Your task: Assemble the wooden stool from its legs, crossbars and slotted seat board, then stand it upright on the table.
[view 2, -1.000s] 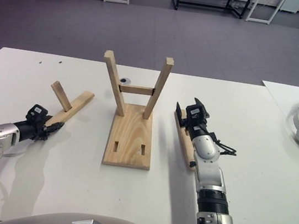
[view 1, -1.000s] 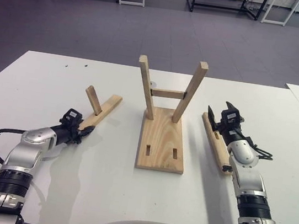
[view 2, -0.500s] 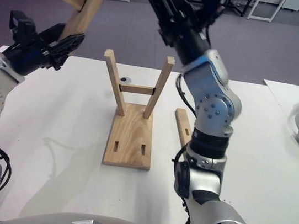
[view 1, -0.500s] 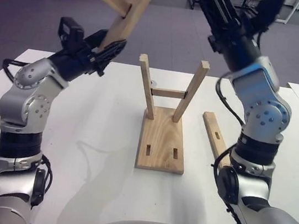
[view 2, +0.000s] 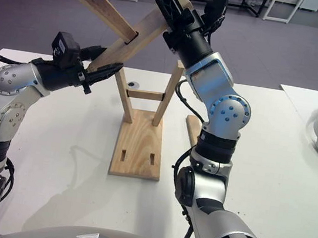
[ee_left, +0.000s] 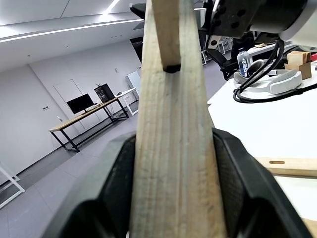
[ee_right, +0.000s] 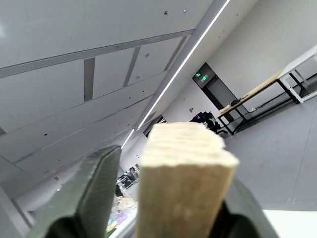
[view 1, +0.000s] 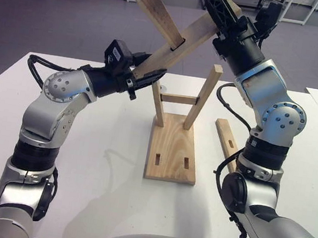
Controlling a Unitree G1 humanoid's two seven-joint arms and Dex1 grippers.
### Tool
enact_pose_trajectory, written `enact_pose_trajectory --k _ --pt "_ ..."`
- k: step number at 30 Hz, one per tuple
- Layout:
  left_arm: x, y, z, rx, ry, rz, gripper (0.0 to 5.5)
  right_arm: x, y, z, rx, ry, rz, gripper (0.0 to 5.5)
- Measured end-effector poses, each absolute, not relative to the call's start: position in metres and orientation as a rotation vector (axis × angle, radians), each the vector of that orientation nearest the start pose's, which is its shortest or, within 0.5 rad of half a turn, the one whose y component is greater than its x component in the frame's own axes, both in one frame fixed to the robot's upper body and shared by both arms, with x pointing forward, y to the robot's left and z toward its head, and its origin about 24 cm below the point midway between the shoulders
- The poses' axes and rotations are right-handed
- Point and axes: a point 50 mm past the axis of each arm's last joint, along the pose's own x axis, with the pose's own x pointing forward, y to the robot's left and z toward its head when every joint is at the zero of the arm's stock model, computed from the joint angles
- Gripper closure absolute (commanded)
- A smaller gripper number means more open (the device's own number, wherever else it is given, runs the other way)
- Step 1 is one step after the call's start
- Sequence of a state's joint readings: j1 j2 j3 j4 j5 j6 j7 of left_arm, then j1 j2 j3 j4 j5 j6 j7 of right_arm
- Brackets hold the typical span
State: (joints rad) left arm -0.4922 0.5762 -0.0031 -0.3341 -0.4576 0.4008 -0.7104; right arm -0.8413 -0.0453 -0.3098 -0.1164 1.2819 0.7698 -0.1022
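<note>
The left hand [view 1: 147, 77] has swung its leg [view 1: 181, 42] in from out left of the seat board [view 1: 172, 150] to hang slanted over the board's far end. The right hand [view 1: 236, 14], empty in the air half a second ago, has come onto that leg's upper end. Left fingers are clamped on the lower end. The right fingers are closing around the tip, with a gap on one side in the right wrist view.

A crossbar [view 1: 159, 13] already sits in the held leg, jutting up and left. On the board, two standing legs [view 1: 205, 96] fill the far slots, and the two near slots [view 1: 157, 159] are empty. A loose leg [view 1: 227, 140] lies on the tabletop [view 1: 93, 163] just right of the board.

The step in hand looks like building the second leg pair. The next move probably calls for the right hand to finish closing, steadying the piece before it meets the loose leg.
</note>
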Motion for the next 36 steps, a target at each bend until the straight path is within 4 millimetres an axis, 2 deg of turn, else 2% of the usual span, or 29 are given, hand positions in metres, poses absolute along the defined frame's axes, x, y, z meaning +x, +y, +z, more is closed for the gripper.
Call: enact_pose_trajectory --k 3,5,6,8,11,13,16,18,23,25,31,36 --pt "0.272 0.146 0.218 0.324 -0.291 -0.987 3.48 0.305 -0.109 0.268 0.997 -0.133 0.817 4.42" --pt "0.266 0.145 0.213 0.33 -0.273 -1.017 3.48 0.296 -0.115 0.257 1.02 -0.115 0.806 4.44" --pt "0.263 0.143 0.211 0.33 -0.267 -1.034 3.11 0.29 -0.118 0.253 1.022 -0.117 0.805 4.44" --pt "0.257 0.14 0.206 0.297 -0.248 -1.072 2.72 0.273 -0.123 0.241 1.026 -0.121 0.793 4.47" --pt "0.248 0.138 0.191 0.262 -0.187 -1.089 2.14 0.246 -0.135 0.208 1.049 -0.067 0.666 4.47" --pt "0.24 0.147 0.178 0.253 -0.13 -1.056 1.8 0.23 -0.15 0.184 1.036 0.003 0.512 4.47" --pt "0.229 0.175 0.171 0.237 -0.084 -0.905 1.37 0.204 -0.184 0.161 0.966 0.082 0.307 4.48" --pt "0.222 0.182 0.161 0.216 -0.044 -0.856 0.9 0.193 -0.198 0.151 0.927 0.132 0.23 4.48" --pt "0.215 0.186 0.152 0.186 -0.026 -0.791 0.1 0.191 -0.22 0.153 0.833 0.159 0.174 4.48" --pt "0.216 0.187 0.151 0.183 -0.029 -0.769 0.1 0.192 -0.223 0.151 0.781 0.166 0.152 4.48" --pt "0.217 0.188 0.149 0.206 -0.022 -0.734 0.1 0.196 -0.212 0.157 0.64 0.166 0.184 4.48" --pt "0.218 0.188 0.149 0.205 -0.019 -0.724 0.1 0.201 -0.207 0.156 0.665 0.157 0.144 4.48"
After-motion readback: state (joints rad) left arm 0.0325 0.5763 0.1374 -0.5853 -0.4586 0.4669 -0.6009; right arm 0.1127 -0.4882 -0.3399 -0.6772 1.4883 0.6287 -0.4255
